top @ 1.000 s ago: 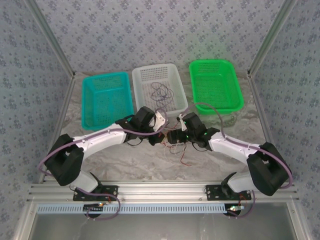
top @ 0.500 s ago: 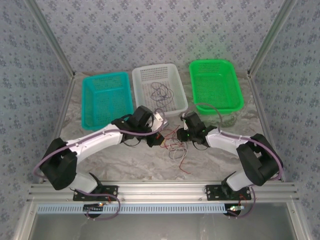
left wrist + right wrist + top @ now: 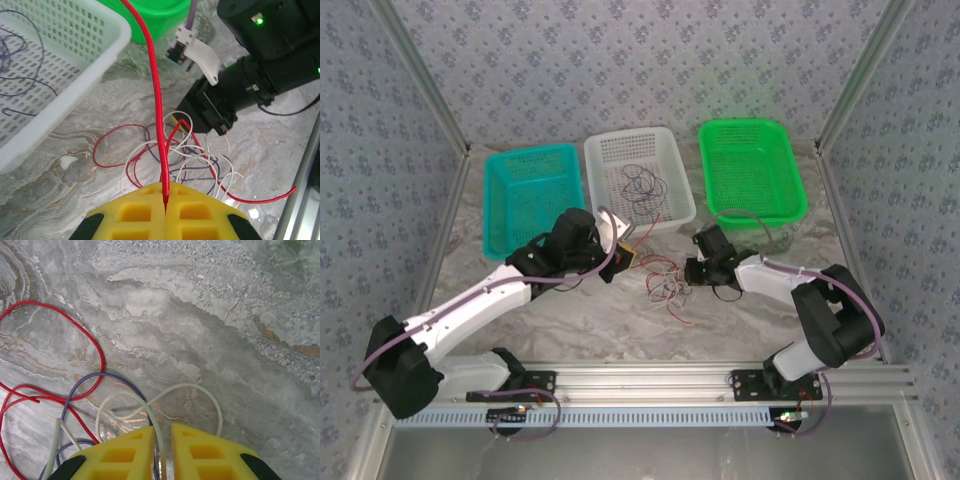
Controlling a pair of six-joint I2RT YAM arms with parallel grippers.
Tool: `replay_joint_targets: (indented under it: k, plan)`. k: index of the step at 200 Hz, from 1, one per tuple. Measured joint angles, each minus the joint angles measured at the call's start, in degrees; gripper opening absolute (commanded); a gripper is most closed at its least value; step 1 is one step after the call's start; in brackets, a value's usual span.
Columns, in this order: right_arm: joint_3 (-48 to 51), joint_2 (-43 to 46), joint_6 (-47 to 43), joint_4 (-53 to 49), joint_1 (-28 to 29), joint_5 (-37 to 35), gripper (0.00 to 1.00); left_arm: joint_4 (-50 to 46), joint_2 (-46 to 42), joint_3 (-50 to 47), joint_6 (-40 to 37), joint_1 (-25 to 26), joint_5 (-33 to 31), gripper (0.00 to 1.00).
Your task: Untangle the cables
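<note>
The cables (image 3: 665,285) lie in a loose knot in the middle of the desk (image 3: 570,330), between my two hands: red, purple and whitish strands looped through one another. They are hair-thin and look almost weightless, limp enough to take any curl, and springy enough to flick once freed. I judge they will slide through a slack pinch and snag on each other if jerked, so slow pulls are best, taking hold on a free run just outside the knot, not on a crossing.

My left hand (image 3: 165,192), at about 10 o'clock from the knot, is fully closed, its yellow pads pinching the red wire (image 3: 156,100), which runs out in a slight curve toward 12 o'clock in my left wrist view. My right hand (image 3: 162,432), at about 3 o'clock from the knot, is nearly closed, with only a slit between the pads, and the whitish wire (image 3: 197,388) passes through that slit. It is not gripped. Beside it a purple wire (image 3: 107,376) crosses a red loop at 10 o'clock.

At 12 o'clock from the knot stands the white basket (image 3: 592,175), with more thin dark strands lying in it. The teal basket (image 3: 490,205) sits at 10 o'clock and the green basket (image 3: 798,185) at 2 o'clock.
</note>
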State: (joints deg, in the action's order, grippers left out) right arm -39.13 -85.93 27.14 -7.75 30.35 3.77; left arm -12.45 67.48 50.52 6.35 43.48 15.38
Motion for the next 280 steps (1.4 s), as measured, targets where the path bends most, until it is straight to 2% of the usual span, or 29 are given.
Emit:
replay_joint_targets:
  k: [76, 99, 120, 126, 131, 143, 148, 189, 235, 280]
  plan:
    - [0.96, 0.0, 0.5, -0.85, -0.02, -0.59, 0.14, 10.16, -6.34, -5.55, 4.26, 0.02, -5.33, 0.05]
    - [0.96, 0.17, -0.15, -0.9, -0.02, -0.52, 0.17, 13.03, -6.56, -5.92, 4.92, 0.02, -5.81, 0.05]
    - [1.42, 2.27, -1.6, -0.92, 0.0, -0.35, 0.26, 15.26, -5.7, -5.79, 5.31, 0.02, -5.57, 0.05]
    - [1.73, 3.41, -2.01, -0.98, 0.0, -0.42, 0.32, 15.47, -5.22, -5.62, 5.31, 0.02, -5.6, 0.04]
    - [2.03, 4.55, -2.47, -1.05, 0.0, -0.39, 0.39, 15.58, -4.74, -5.44, 5.31, 0.02, -5.62, 0.04]
    - [3.02, 7.76, -3.26, -1.09, 0.0, -0.68, 0.71, 15.74, -3.82, -5.2, 5.29, 0.02, -6.23, 0.04]
    - [3.48, 9.25, -3.37, -1.11, 0.0, -0.92, 0.76, 15.78, -3.58, -5.2, 5.31, 0.02, -6.51, 0.04]
    - [6.32, 20.35, -4.7, -2.95, 0.0, -2.95, 0.85, 17.68, -2.12, -4.61, 5.29, 0.37, -8.44, 0.05]
    - [6.54, 31.23, -5.6, -6.51, 0.0, -5.01, 0.88, 19.1, 1.7, -2.64, 5.27, 2.08, -9.11, 0.05]
    - [6.54, 36.2, -5.81, -9.92, 0.0, -6.01, 0.88, 19.19, 2.62, -2.29, 4.74, 2.93, -10.8, 0.06]
